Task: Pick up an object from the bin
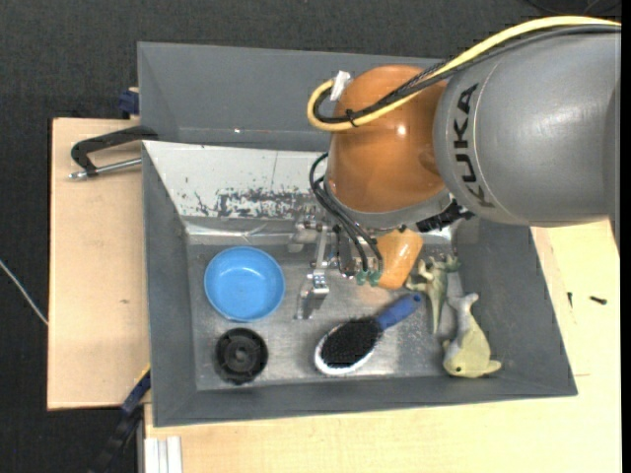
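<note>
Front row of the grey bin [168, 294] first: a black round cap-like piece [241, 354] sits in the near left corner. A hairbrush [348, 345] with black bristles and a blue handle lies at the middle, handle angled up to the right. On the near right lies a pale yellow shark-shaped toy [468, 348], head towards the front wall.

One row back, a blue bowl [244, 283] stands upright on the left, nearly touching the cap. Right of centre, an orange rounded thing [399, 259] rests just above the brush handle, partly under the arm. A small pale-green toy [434, 272] crowds in between it and the shark; what it is I can't make out.

And here is the claw [312, 302], down low over bare bin floor, in the gap between the blue bowl and the hairbrush head. The bowl is just to its left, the brush just in front, the orange thing close on its right. It looks apart from all three. Apart or together? Can't tell from this angle, and whether it touches the floor is unclear.

Behind it, the orange wrist cover [385, 141] and the big grey arm [532, 116] hang over the back right of the bin.
</note>
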`<state>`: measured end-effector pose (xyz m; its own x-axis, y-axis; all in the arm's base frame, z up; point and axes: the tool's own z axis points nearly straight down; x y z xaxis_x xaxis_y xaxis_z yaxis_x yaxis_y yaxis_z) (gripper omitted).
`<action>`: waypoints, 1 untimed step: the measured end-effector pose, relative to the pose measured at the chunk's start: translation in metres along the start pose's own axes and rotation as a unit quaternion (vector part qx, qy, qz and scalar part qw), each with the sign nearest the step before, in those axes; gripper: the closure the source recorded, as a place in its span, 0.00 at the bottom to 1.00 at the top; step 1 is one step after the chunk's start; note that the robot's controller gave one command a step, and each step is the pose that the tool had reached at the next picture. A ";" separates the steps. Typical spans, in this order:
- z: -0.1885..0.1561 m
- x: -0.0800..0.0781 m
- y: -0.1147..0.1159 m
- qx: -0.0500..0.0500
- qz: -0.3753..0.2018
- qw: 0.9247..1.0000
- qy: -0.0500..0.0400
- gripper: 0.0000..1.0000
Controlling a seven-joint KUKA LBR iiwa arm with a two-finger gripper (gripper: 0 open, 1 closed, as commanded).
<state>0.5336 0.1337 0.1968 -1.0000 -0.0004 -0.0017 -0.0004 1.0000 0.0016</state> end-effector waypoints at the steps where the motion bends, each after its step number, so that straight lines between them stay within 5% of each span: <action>1: 0.049 -0.045 0.071 -0.002 -0.048 0.999 -0.002 0.00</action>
<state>0.5789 0.2048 0.1481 -0.9953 -0.0971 -0.0054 -0.0971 0.9953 0.0044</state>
